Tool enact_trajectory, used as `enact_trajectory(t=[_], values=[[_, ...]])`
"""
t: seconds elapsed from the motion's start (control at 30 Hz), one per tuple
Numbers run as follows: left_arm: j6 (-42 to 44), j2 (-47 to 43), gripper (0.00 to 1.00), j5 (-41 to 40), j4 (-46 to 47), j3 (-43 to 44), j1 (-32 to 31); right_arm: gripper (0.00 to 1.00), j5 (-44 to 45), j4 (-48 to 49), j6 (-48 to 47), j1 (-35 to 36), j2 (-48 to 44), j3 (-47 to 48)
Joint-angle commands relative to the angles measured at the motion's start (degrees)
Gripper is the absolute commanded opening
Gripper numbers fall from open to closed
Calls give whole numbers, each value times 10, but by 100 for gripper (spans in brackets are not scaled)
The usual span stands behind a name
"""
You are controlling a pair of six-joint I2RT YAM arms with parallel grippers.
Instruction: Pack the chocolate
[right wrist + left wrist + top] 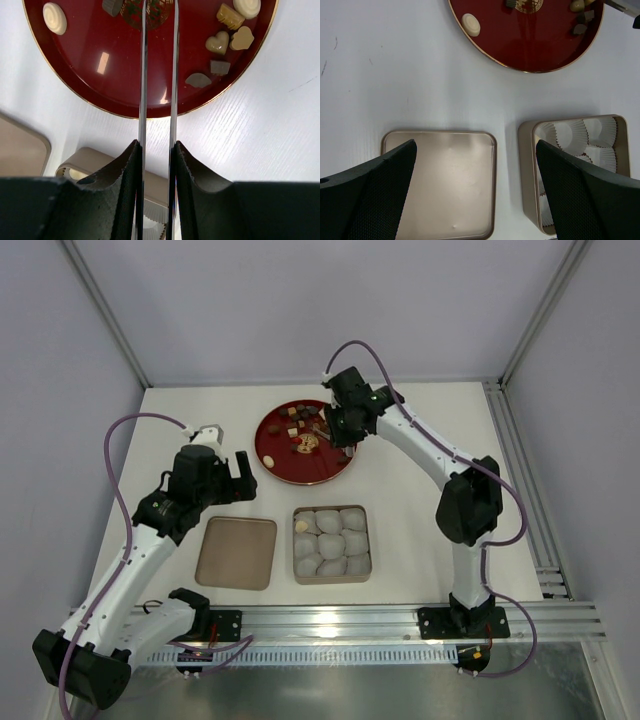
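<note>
The chocolate (pixel 302 426), several small brown, tan and cream pieces, lies on a round red plate (pixel 300 478) at the table's centre back. My right gripper (pixel 336 430) hovers over the plate's right part, shut on thin metal tongs (pixel 143 75). The two blades stay slightly apart and run out of frame over the plate's gold emblem. The right wrist view shows a cream round piece (pixel 54 18), a heart piece (pixel 218 43) and a dark piece (pixel 198 80). My left gripper (pixel 232 472) is open and empty, above the lid (pixel 450 185) and tin.
A square gold tin (pixel 331 509) holding several empty white fluted paper cups (pixel 570 137) sits in front of the plate. Its flat lid (pixel 237 552) lies to the left. A metal frame rail runs along the table's right side (pixel 520 490).
</note>
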Motion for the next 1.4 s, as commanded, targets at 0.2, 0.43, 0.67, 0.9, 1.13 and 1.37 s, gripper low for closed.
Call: enact_trajectory(t=[0.2, 0.43, 0.67, 0.9, 1.13, 1.37], values=[[-2, -2, 100, 3, 8, 14, 2, 30, -29, 7, 13, 4, -139, -96], [-2, 2, 100, 7, 8, 15, 2, 30, -35, -14, 22, 14, -244, -183], [-2, 7, 100, 11, 8, 15, 2, 30, -23, -62, 39, 48, -358, -249], [-2, 8, 100, 13, 8, 15, 2, 30, 3, -103, 73, 100, -431, -286], [-4, 11, 100, 16, 8, 15, 2, 30, 10, -114, 116, 162, -484, -350], [-4, 11, 100, 14, 8, 14, 2, 30, 0, -78, 143, 185, -510, -431]])
